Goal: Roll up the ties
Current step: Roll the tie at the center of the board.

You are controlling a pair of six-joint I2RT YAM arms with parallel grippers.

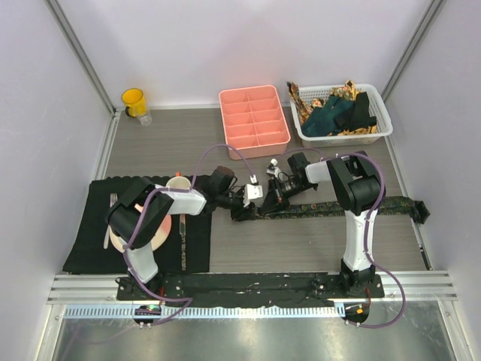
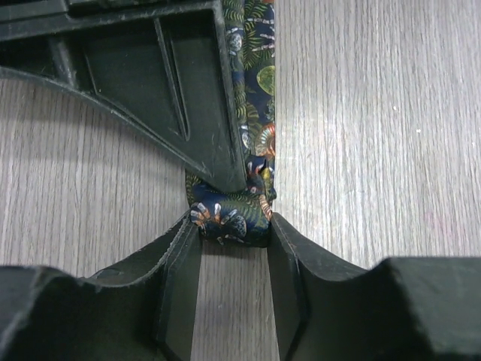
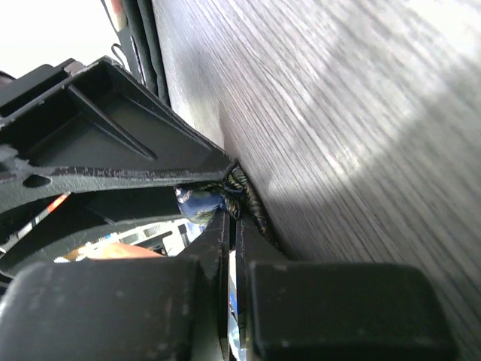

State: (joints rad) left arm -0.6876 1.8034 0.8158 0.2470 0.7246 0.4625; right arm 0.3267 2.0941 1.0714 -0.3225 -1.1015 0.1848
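Observation:
A dark tie [image 1: 338, 207] with a small multicoloured pattern lies flat across the table, left to right. Its left end is folded into a small roll [image 2: 225, 218]. My left gripper [image 1: 240, 204] holds that roll by its sides between its fingertips [image 2: 234, 226]. My right gripper [image 1: 272, 197] meets it from the right. Its fingers are nearly together on the tie's fabric [image 3: 203, 201] at their tips [image 3: 234, 203], and one finger [image 2: 203, 113] presses on the tie just behind the roll. Teal [image 1: 331, 116], black [image 1: 362, 109] and gold-brown [image 1: 304, 98] ties lie in a basket.
The white basket [image 1: 383, 126] stands at the back right, with a pink compartment tray [image 1: 254, 116] to its left. A yellow cup [image 1: 134, 101] is at the back left. A black placemat [image 1: 90, 248] at the near left holds a plate [image 1: 161, 226], cutlery and a cup [image 1: 178, 183].

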